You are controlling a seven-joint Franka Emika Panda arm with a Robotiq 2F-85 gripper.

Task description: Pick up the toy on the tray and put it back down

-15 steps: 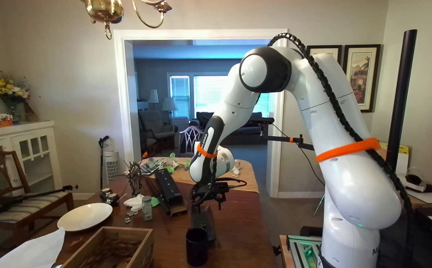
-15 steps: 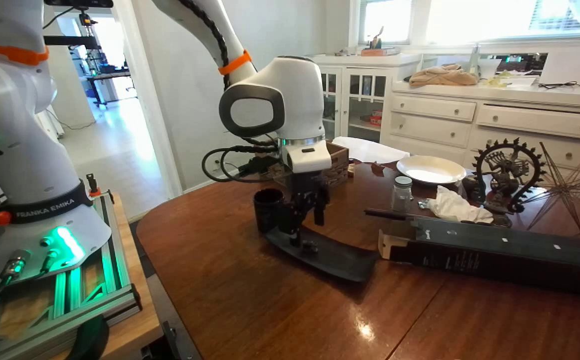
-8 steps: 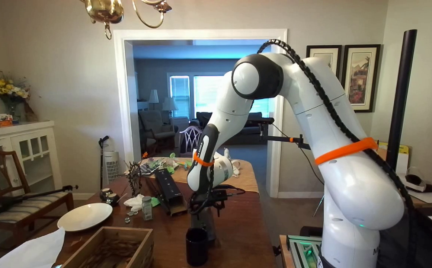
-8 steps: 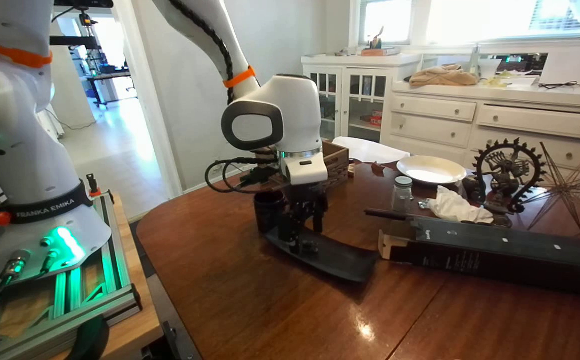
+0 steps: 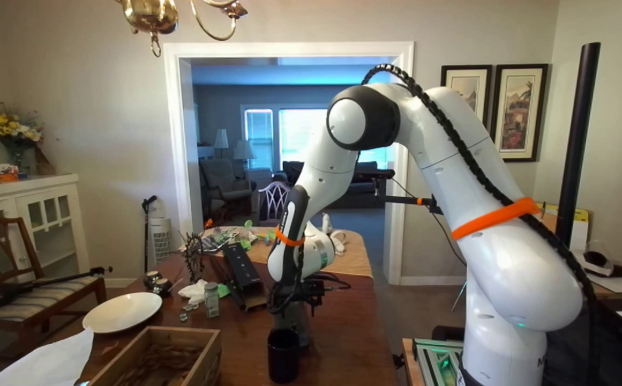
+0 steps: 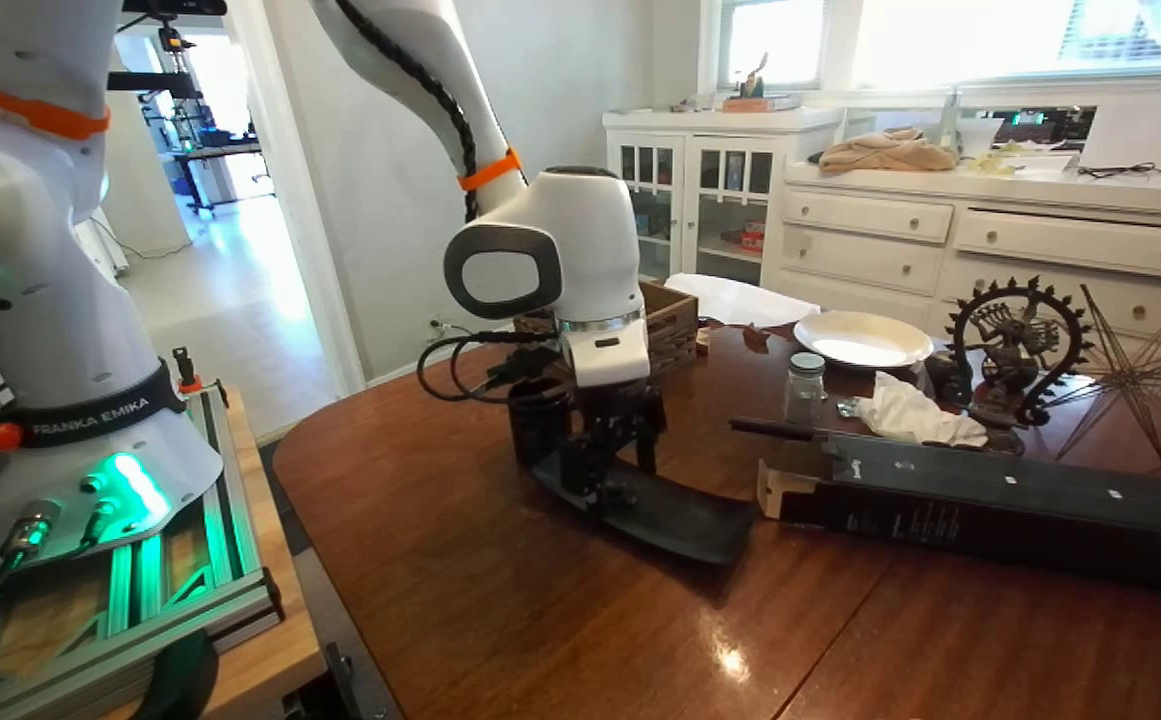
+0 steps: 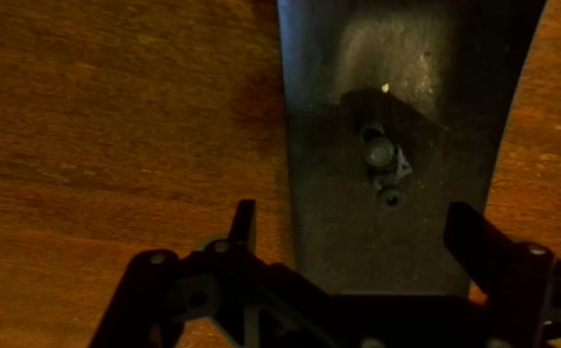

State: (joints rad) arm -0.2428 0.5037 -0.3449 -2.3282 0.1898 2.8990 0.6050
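Note:
The toy (image 7: 381, 154) is a small dark grey piece with round wheel-like ends. It lies on a long, curved black tray (image 7: 381, 251). In an exterior view the toy (image 6: 622, 494) shows small, right beside a fingertip, on the near half of the tray (image 6: 695, 525). The tray (image 5: 301, 328) also shows partly in an exterior view. My gripper (image 7: 352, 205) is open and empty, low over the tray. In the wrist view the toy is between and ahead of the fingertips; the left fingertip is over the wood, the right over the tray's edge.
A black mug (image 6: 537, 430) stands right at the tray's end, close to my gripper. A long black box (image 6: 990, 510) lies beyond its far end. A wooden crate (image 5: 211, 348), white plate (image 5: 123, 312) and glass jar (image 5: 211, 300) stand on the wooden table.
The arm has come down towards the tray and shifted slightly left in an exterior view. The gripper stays open. The toy, tray and mug have not moved.

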